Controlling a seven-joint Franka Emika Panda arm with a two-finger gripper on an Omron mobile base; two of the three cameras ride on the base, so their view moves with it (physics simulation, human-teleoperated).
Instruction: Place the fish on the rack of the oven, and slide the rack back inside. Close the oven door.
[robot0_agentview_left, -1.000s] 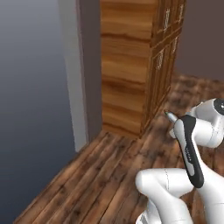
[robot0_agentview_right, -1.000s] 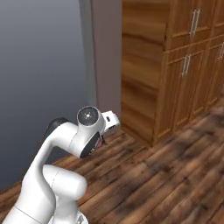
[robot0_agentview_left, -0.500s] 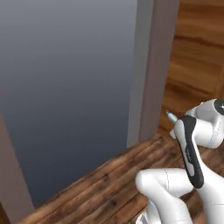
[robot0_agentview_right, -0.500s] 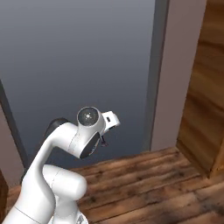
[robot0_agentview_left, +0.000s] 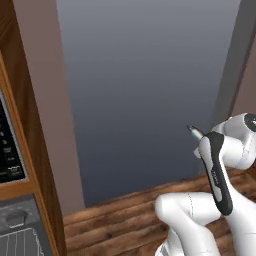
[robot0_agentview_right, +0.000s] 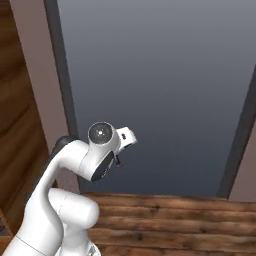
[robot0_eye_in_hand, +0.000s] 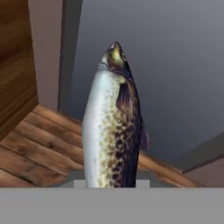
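Observation:
The fish (robot0_eye_in_hand: 111, 131) is silver with a brown speckled flank. In the hand view it stands head-up from between my gripper's fingers, which it hides. My gripper is shut on the fish. A small grey pointed tip of the fish (robot0_agentview_left: 191, 131) pokes out beside the arm's upper link in the left base view. At the lower left edge of that view is a corner of the oven (robot0_agentview_left: 15, 218), a grey steel strip with a round knob. Thin silver bars of the rack (robot0_agentview_left: 20, 245) lie just under it. I cannot tell how the oven door stands.
A tall grey panel (robot0_agentview_left: 145, 85) between pinkish-brown uprights (robot0_agentview_left: 42, 100) faces the base. A wooden cabinet edge (robot0_agentview_left: 10, 60) holds a dark keypad panel (robot0_agentview_left: 6, 150) at the far left. Wood plank floor (robot0_agentview_right: 175, 220) runs along below.
The whole picture has slid sideways as the base turned. The wooden cabinets have left to the right and the oven corner has come in at the left. The fish stays gripped.

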